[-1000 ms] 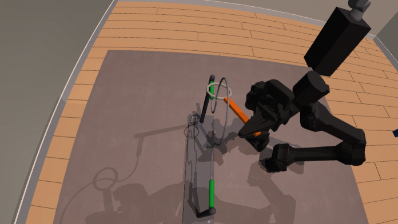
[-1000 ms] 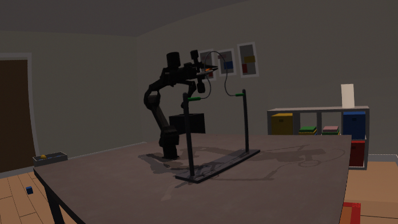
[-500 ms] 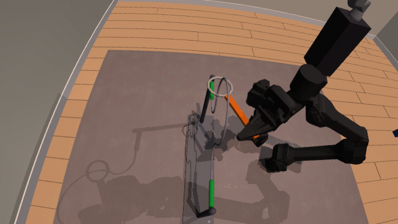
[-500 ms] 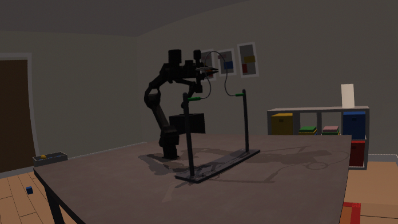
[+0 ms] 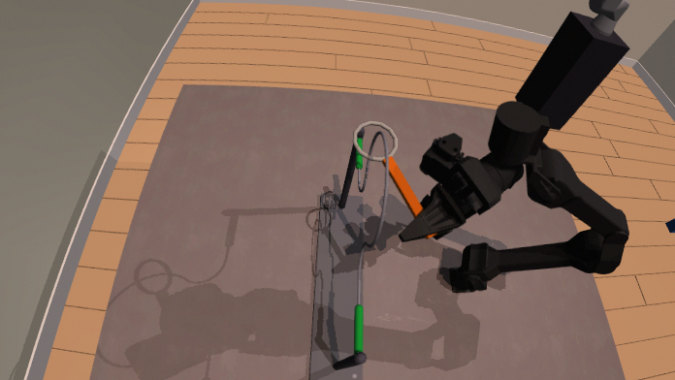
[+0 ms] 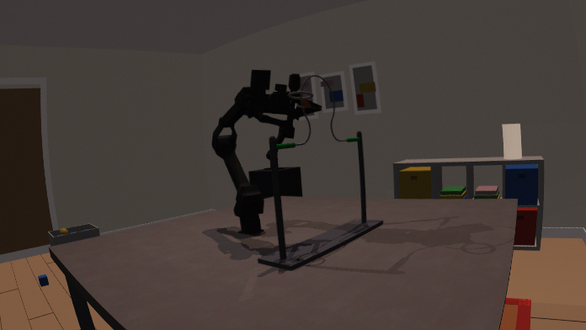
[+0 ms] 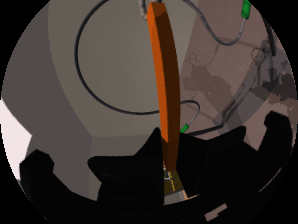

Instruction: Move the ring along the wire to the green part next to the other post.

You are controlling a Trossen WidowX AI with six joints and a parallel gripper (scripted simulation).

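The pale ring [image 5: 374,123] [image 6: 300,93] [image 7: 77,50] is held high, around the rising part of the thin grey wire [image 5: 385,194] [image 6: 332,122] on the side of the post [image 5: 346,179] [image 6: 275,198] that stands nearer my arm's reach. Its orange handle [image 5: 401,184] [image 7: 162,76] slants down into my gripper [image 5: 418,229] [image 6: 312,109] [image 7: 169,165], which is shut on the handle's lower end. One green part [image 5: 360,152] [image 6: 286,146] [image 7: 185,128] lies just below the ring. The other green part [image 5: 359,330] [image 6: 353,139] [image 7: 245,8] is by the other post [image 5: 350,361] [image 6: 361,177]. I cannot tell whether the ring touches the wire.
The posts stand on a dark base strip [image 5: 320,291] [image 6: 328,242] on the brown table [image 5: 218,145] [image 6: 168,274]. My arm's base [image 5: 472,276] [image 6: 250,210] stands beside the strip. A shelf with coloured boxes [image 6: 467,177] stands by the wall.
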